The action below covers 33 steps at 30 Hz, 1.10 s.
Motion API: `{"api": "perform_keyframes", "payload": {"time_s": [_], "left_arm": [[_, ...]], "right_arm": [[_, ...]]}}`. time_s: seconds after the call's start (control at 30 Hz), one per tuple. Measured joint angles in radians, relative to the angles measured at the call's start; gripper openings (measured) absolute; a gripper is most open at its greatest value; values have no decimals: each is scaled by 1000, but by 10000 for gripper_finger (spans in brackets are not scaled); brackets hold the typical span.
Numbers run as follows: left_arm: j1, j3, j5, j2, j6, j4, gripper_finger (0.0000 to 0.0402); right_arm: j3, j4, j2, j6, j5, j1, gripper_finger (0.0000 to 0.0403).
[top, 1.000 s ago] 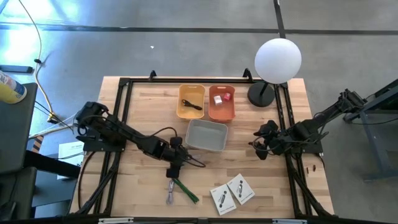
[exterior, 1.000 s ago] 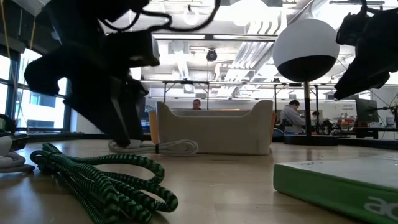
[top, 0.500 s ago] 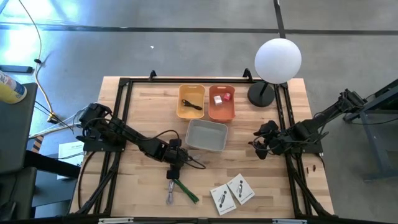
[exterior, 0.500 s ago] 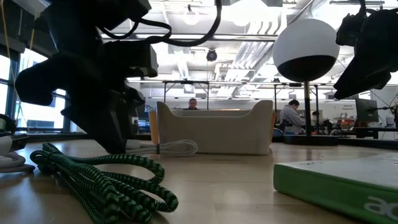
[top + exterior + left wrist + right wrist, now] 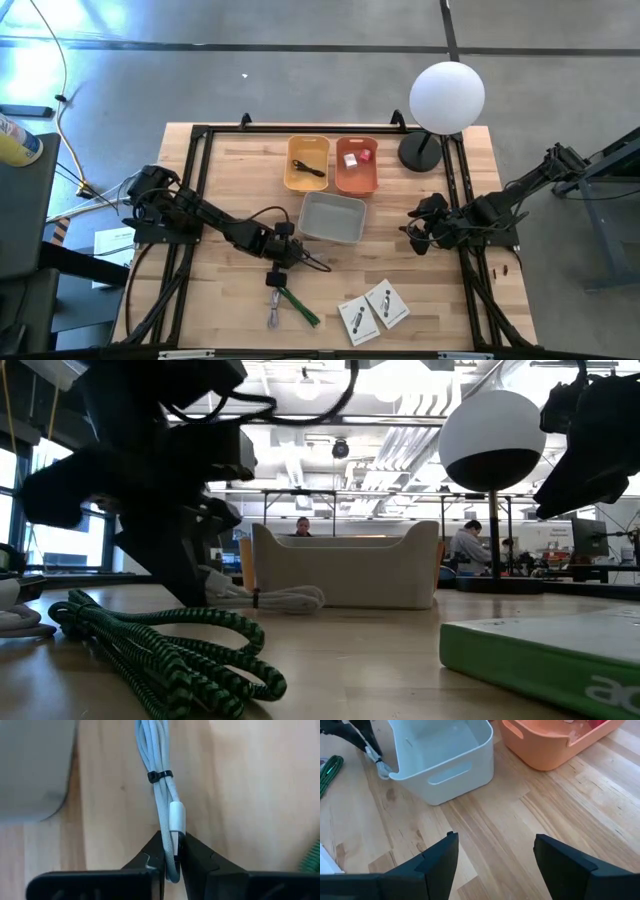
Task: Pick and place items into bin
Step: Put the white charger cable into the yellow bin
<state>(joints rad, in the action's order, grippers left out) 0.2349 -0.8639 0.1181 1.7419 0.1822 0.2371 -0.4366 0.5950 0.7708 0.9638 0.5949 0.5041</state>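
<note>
Left end effector (image 5: 285,258) went from spread wide a second ago to pinched down now, so the grab on the bundled white cable (image 5: 312,262) looks basically made. I'd guess the next job is lifting it into the grey bin (image 5: 332,217) just behind.

High view: the left arm reaches across the wooden worktop (image 5: 230,180) to a spot near the grey bin's front-left corner. Right end effector (image 5: 418,232) waits right of the bin. Further back sit a yellow bin (image 5: 307,162) and an orange bin (image 5: 356,165), the orange one with small red and white cubes (image 5: 357,157) inside. Nearer the front edge lie a green braided cable (image 5: 296,303) and two white flat packets (image 5: 373,311).

Low view: the left arm is a big dark mass on the left, with the white cable trailing along the worktop in front of the pale, rounded bin. The green braided cable (image 5: 165,645) coils up close, its weave looking rough.

Left wrist view: the dark fingers (image 5: 150,857) are clamped on the cable's white plug sleeve (image 5: 177,819), smooth and glossy. The strands above it are held by a black tie (image 5: 159,774). It's floppy stuff, so it'll probably dangle.

Right wrist view: its fingers (image 5: 440,857) stand well apart, holding nothing, over bare wood grain.
</note>
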Motion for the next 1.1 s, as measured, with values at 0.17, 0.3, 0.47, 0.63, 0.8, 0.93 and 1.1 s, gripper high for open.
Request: {"api": "perform_keyframes", "payload": {"time_s": [0.17,0.3,0.47,0.63,0.8,0.93,1.1], "left_arm": [[2,-13,-13,-61,-89,0,7],[0,-23,-2,-134,-151,4,12],[-16,-28,115,-253,-174,28,5],[-111,-28,232,-361,-158,116,4],[-268,-28,233,-397,-222,148,4],[-434,-28,165,-397,-364,143,2],[-643,-28,25,-396,-521,95,2]], "right_arm": [[0,10,0,3,0,0,247],[0,16,0,4,0,0,247],[0,19,0,4,0,0,247],[0,22,0,18,3,0,247],[0,26,0,58,23,0,247],[0,24,0,84,33,0,247],[0,27,0,120,46,0,247]]}}
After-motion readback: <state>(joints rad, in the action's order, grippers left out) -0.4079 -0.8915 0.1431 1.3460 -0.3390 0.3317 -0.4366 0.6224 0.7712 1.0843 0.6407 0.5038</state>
